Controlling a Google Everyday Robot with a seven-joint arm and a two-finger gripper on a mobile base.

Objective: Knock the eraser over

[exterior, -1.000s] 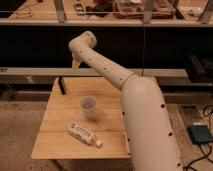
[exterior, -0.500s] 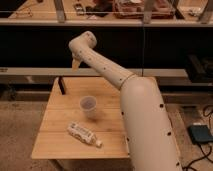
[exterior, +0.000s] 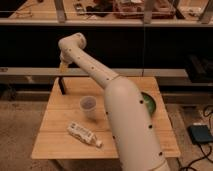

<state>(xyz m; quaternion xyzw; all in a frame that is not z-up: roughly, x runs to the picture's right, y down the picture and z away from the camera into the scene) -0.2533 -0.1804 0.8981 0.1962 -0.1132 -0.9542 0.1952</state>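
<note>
The eraser (exterior: 61,85) is a slim black block standing upright at the back left corner of the wooden table (exterior: 55,142). My white arm reaches from the lower right up over the table to the back left. The gripper (exterior: 63,66) hangs down from the arm's end, a beige tip just above the eraser and a little apart from it. The eraser still stands.
A clear cup (exterior: 88,106) stands mid-table. A white labelled bottle (exterior: 83,134) lies on its side near the front. A green bowl (exterior: 150,102) sits at the right, partly hidden behind my arm. A dark shelf unit runs behind the table.
</note>
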